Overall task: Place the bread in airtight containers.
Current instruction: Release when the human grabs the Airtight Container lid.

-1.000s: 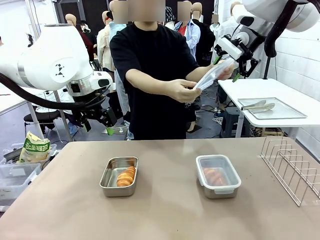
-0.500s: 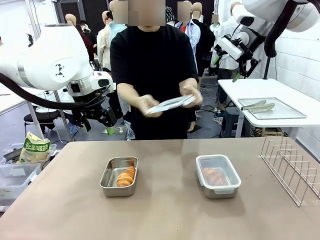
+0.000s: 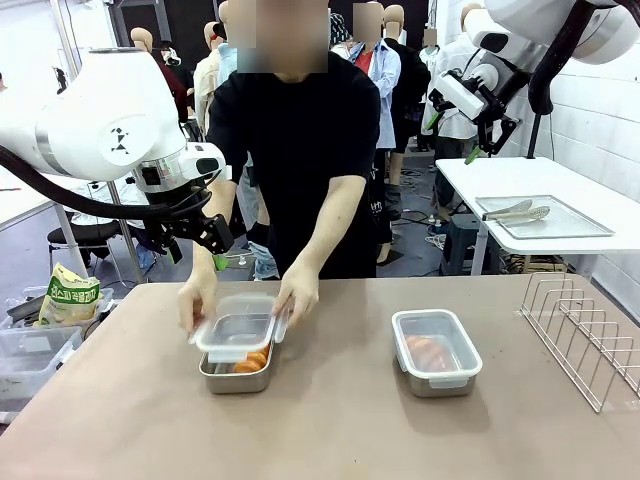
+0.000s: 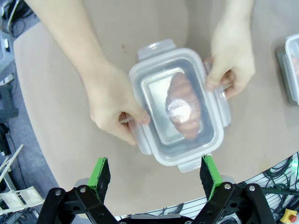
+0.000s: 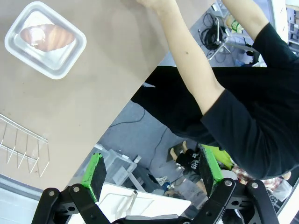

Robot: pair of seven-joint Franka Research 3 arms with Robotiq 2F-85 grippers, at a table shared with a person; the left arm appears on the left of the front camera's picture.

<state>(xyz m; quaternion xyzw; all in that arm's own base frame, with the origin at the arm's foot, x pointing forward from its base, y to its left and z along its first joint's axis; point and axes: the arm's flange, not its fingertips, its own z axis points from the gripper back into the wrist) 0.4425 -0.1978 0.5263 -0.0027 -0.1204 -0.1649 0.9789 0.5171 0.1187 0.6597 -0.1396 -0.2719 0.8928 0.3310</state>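
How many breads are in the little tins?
2. One bread lies in the left tin, under the lid the person is lowering. The other bread sits in the lidded right tin.

Left tin (image 3: 237,376) — steel, rounded corners, directly ahead of left gripper (image 4: 154,173), well below its spread fingers. Clear lid (image 4: 176,105) on top, gripped at both sides by person's hands (image 4: 112,105). Croissant (image 4: 185,108) visible through lid, lengthwise.

Right tin (image 3: 436,352) — lidded, croissant (image 5: 45,36) inside; well apart from right gripper (image 5: 150,171).
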